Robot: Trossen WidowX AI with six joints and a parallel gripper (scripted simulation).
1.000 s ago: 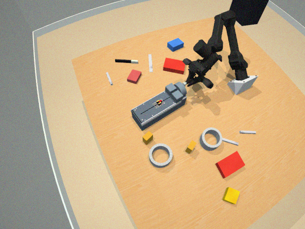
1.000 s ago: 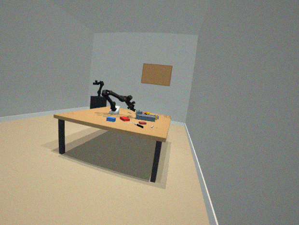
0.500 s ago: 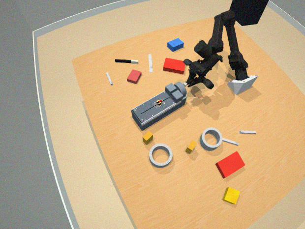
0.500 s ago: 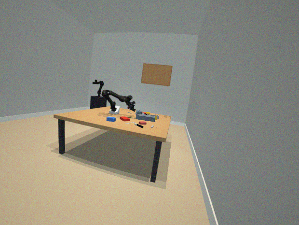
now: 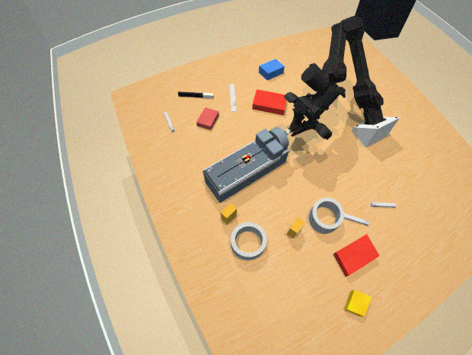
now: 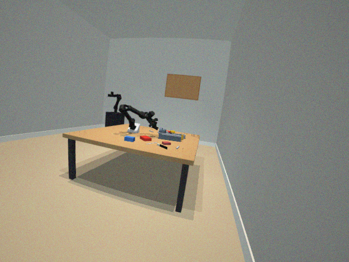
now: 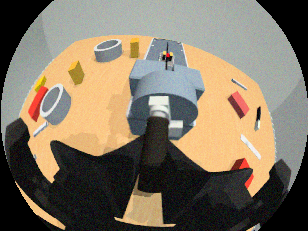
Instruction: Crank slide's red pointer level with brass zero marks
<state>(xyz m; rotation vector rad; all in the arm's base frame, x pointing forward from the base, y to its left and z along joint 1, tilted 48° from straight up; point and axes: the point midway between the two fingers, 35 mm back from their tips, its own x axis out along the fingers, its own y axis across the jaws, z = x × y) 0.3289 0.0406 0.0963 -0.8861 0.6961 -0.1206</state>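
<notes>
The grey-blue machine (image 5: 238, 183) (image 6: 169, 136) lies with its crank end towards the arm. Its round hub (image 7: 165, 94) carries a white crank arm (image 7: 159, 105) with a dark handle (image 7: 156, 134). My gripper (image 5: 292, 132) (image 7: 154, 139) is shut on the handle, which stands between its fingers in the wrist view. The red pointer (image 5: 247, 156) (image 7: 168, 55) is at the brass marks (image 5: 247, 160), seemingly slightly towards the crank end in the top view. It is too small to tell whether it is exactly level.
Beside the machine are a red block (image 5: 269, 101), a dark red block (image 5: 208, 118) and a blue block (image 5: 271, 68). On its other side are two grey rings (image 5: 248, 256) (image 5: 339, 219), small orange blocks (image 5: 228, 213) (image 5: 295, 228), another red block (image 5: 356, 254) and a yellow block (image 5: 358, 302).
</notes>
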